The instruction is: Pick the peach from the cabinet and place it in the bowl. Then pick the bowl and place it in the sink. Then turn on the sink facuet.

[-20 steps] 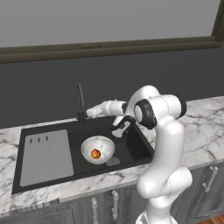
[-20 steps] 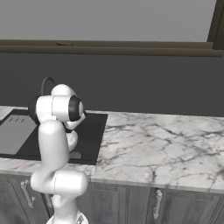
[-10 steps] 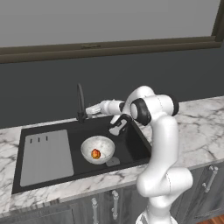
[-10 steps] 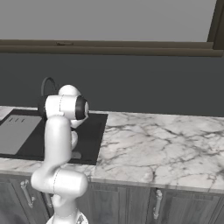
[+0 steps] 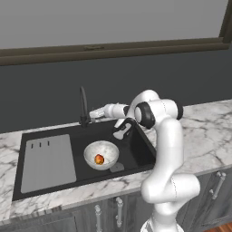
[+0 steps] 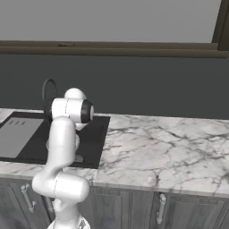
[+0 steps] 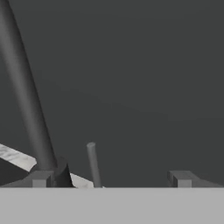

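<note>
Now you have the hand spread open, its tips either side of the tap's small lever, not gripping it. Your peach lies in the bowl, which sits in the sink.

We see a white marble counter with grey veins running along the dark back wall, above grey cabinet fronts. Set into it is the black sink, taking up the counter's left part. Left of the basin, within the same unit, lies the pale grey drainboard with three slots at its far end. Just behind the sink, on its back rim, stands the dark sink facuet. Right of the sink we find bare marble.
</note>
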Robot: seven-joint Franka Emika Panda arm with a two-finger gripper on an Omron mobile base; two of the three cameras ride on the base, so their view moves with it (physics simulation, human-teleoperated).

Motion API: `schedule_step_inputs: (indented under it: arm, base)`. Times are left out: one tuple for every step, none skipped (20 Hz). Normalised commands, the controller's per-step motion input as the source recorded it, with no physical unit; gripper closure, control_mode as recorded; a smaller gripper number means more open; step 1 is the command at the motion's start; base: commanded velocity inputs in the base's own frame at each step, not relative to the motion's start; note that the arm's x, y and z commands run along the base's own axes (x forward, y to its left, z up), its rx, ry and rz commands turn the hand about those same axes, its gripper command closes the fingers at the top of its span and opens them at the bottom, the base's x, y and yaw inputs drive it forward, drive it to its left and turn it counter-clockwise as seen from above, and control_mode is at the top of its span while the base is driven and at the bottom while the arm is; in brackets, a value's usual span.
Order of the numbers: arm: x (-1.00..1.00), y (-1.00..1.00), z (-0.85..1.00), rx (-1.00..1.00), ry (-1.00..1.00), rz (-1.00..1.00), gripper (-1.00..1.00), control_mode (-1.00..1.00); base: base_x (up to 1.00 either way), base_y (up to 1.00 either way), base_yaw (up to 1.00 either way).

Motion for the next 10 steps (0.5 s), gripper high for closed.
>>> schedule_step_inputs:
  arm:
    - [0.17, 0.00, -0.11, 0.00, 0.00, 0.00, -1.00, -1.00]
    - [0.18, 0.00, -0.12, 0.00, 0.00, 0.00, -1.00, -1.00]
    - [0.15, 0.00, -0.12, 0.00, 0.00, 0.00, -1.00, -1.00]
    - [0.19, 0.00, -0.13, 0.00, 0.00, 0.00, -1.00, -1.00]
    - [0.20, 0.00, -0.16, 0.00, 0.00, 0.00, -1.00, -1.00]
    - [0.18, 0.00, -0.18, 0.00, 0.00, 0.00, -1.00, -1.00]
    - [0.23, 0.00, -0.19, 0.00, 0.00, -0.01, -1.00, -1.00]
    - [0.19, 0.00, -0.19, 0.00, 0.00, -0.02, -1.00, -1.00]
    - [0.18, 0.00, -0.22, 0.00, 0.00, -0.02, -1.00, -1.00]
    - [0.25, 0.00, -0.19, 0.00, 0.00, -0.03, -1.00, -1.00]
  base:
    - [0.00, 0.00, 0.00]
    - [0.00, 0.00, 0.00]
    - [0.00, 0.00, 0.00]
    - [0.00, 0.00, 0.00]
    - [0.00, 0.00, 0.00]
    - [0.00, 0.00, 0.00]
    - [0.00, 0.00, 0.00]
    - [0.00, 0.00, 0.00]
    - [0.00, 0.00, 0.00]
    - [0.00, 0.00, 0.00]
